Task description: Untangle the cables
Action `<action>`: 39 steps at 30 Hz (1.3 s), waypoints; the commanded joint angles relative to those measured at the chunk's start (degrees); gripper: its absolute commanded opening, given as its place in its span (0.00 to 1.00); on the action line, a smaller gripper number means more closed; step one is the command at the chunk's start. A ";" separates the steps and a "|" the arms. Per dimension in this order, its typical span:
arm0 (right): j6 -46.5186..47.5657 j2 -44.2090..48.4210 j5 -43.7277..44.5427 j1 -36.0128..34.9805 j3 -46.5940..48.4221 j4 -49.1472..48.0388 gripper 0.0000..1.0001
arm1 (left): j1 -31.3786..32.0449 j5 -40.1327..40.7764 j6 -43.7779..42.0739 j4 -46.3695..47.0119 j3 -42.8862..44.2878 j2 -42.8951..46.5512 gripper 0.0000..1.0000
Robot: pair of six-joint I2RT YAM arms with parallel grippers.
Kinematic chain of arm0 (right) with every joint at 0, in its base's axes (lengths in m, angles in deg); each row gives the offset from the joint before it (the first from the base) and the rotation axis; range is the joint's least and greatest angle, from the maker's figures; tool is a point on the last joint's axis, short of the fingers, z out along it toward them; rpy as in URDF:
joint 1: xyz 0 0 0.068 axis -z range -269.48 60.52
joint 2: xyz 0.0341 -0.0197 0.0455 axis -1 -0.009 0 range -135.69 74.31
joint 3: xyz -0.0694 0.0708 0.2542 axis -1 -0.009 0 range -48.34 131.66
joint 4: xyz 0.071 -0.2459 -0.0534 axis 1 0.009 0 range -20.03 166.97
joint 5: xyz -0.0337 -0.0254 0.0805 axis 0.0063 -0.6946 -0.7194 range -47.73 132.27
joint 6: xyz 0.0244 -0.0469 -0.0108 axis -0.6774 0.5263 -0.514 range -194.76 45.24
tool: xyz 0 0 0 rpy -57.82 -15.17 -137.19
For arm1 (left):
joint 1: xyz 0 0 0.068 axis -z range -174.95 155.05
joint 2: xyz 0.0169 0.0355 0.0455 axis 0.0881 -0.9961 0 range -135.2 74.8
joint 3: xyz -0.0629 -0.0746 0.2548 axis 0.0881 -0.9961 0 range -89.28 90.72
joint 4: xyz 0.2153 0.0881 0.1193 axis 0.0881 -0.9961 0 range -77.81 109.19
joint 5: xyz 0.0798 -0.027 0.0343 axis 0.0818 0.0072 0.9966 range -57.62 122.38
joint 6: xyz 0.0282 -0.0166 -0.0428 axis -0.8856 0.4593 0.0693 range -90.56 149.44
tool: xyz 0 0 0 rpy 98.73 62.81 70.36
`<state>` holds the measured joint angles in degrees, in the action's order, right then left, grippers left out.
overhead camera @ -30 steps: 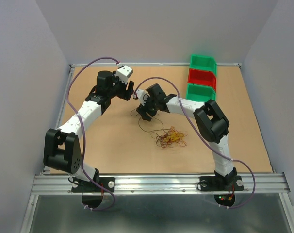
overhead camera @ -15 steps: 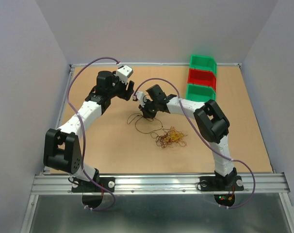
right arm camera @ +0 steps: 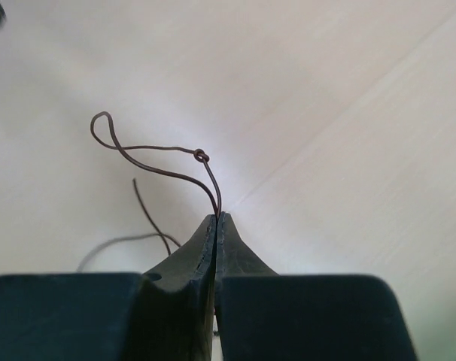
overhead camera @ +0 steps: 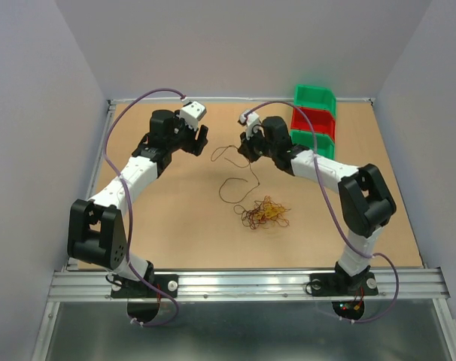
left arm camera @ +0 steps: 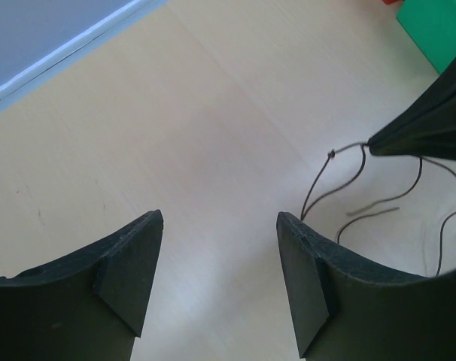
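Midway across table (overhead camera: 168, 226): loose tangle of cables (overhead camera: 264, 213), thin curly strands, red, orange-yellow, dark. Beyond it, one dark knotted strand (right arm camera: 201, 156) pinched between pressed-together fingers of right gripper (right arm camera: 215, 218). Left gripper (left arm camera: 219, 218) spread wide, near strand.

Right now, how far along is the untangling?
Done: one dark cable is drawn out beside the tangle, though its far end may touch it. In hand: the right pincer is shut on that cable. Left: the red-and-yellow tangle is bunched up; the left pincer is open, empty.
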<state>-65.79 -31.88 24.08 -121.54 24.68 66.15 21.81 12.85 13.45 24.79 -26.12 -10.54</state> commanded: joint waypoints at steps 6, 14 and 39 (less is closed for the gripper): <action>-14.24 8.71 3.08 6.90 -2.44 -15.17 0.01 | -0.49 -0.42 -0.36 1.34 2.41 1.32 0.73; -16.18 13.99 8.25 9.64 3.18 -13.15 0.01 | -0.58 -0.69 -0.45 1.34 2.85 -0.09 0.73; -32.09 14.69 17.93 21.68 29.20 -3.31 0.01 | -0.49 -1.74 -0.36 2.04 2.24 -0.44 0.73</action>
<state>-96.15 -19.75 37.28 -101.14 50.95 61.89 21.46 12.35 13.45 24.86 -26.12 -11.50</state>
